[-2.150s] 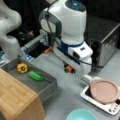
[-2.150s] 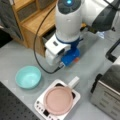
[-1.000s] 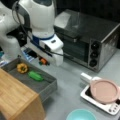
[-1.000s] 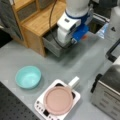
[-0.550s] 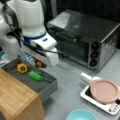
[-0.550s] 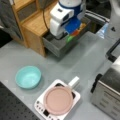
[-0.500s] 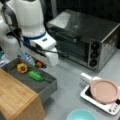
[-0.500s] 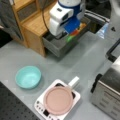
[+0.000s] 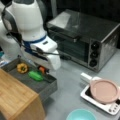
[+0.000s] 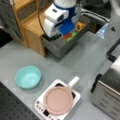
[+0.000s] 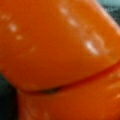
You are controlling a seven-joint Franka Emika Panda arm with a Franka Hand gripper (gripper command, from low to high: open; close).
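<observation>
Arm bends low over the grey tray (image 9: 47,87), claw partly hidden at the orange thing (image 9: 42,69), grip unreadable.

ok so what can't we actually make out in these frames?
- Hand: in one front view it is hidden behind the arm's white body, down in the grey tray; its fingers show only in the other.
- Orange object: fills the wrist view, edges cut off, shape unclear; in a front view only a sliver shows.
- Green item: too blurred to identify.
</observation>
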